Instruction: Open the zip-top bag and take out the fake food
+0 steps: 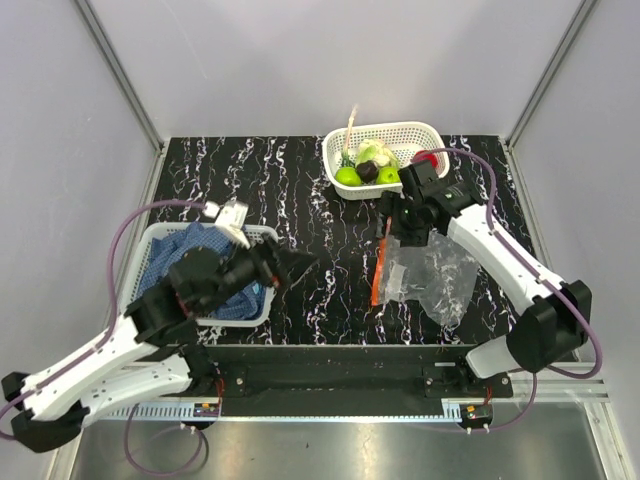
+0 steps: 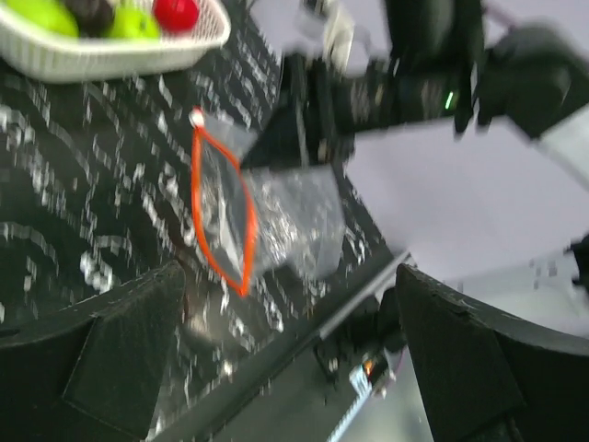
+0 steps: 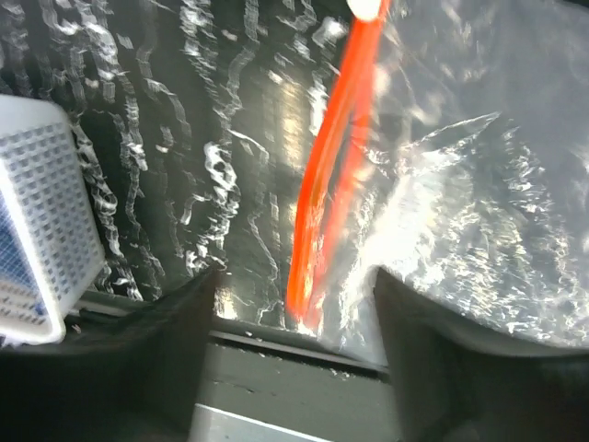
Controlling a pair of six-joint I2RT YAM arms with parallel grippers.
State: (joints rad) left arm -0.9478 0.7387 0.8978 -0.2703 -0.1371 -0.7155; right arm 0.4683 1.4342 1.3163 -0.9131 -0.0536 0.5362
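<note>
Right gripper (image 3: 296,281) is spread wide with nothing in it, fingers either side of the zip-top bag (image 1: 435,275), which lies toward the table's near right corner. Left gripper (image 2: 290,281) is wide open too, empty. Fake food (image 1: 368,166) is in the white basket (image 1: 420,127) at the far edge.

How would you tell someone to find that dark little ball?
Look to the white basket at the far edge of the black marbled table. Inside, the dark purple ball sits between two lime-green fruits. Nothing else there is dark: its neighbours are green, pale or red.
</note>
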